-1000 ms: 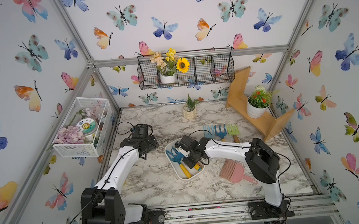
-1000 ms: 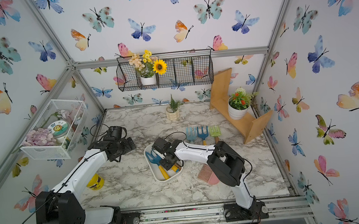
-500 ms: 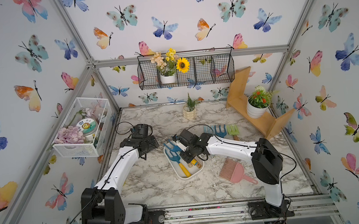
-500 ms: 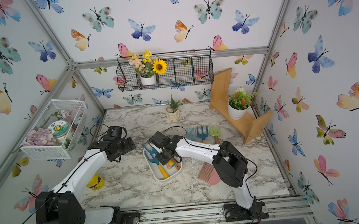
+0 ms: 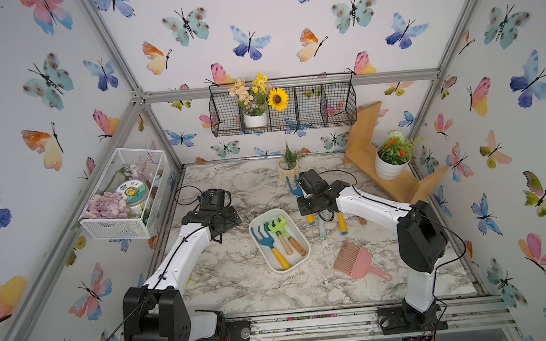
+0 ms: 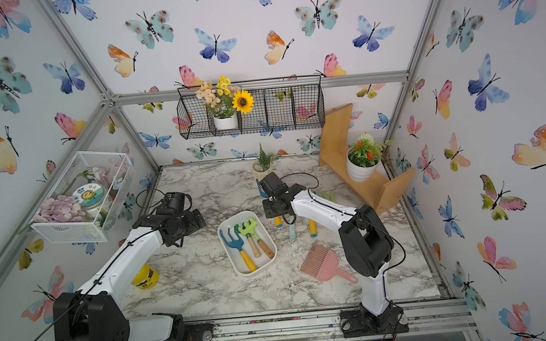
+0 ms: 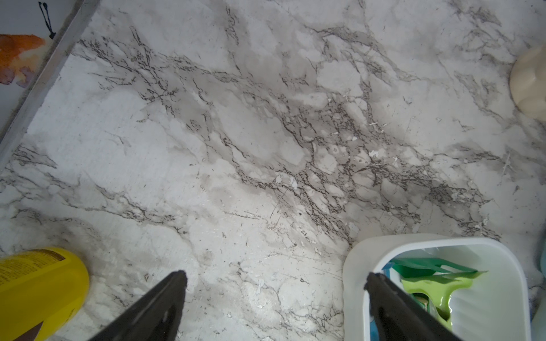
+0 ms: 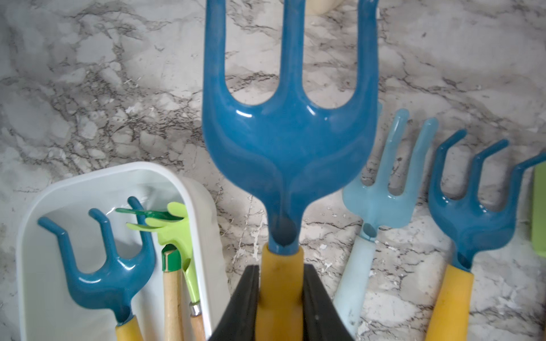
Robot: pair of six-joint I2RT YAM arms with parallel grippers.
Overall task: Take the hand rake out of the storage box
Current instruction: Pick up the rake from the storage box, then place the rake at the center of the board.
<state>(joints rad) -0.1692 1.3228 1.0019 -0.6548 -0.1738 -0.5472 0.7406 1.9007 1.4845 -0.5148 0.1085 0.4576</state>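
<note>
hand rake point(image 8: 288, 153), within right gripper point(image 8: 279, 269) (held tight)

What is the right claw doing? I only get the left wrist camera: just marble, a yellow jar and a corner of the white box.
Observer: The right claw is shut on a blue rake, gripping its handle outside the white box.
Operator: What's in the box?
Observer: A second blue rake beside two green tools with wooden handles.
Operator: And where the right claw is?
Observer: A pale blue fork and another blue rake lie on the table there.
</note>
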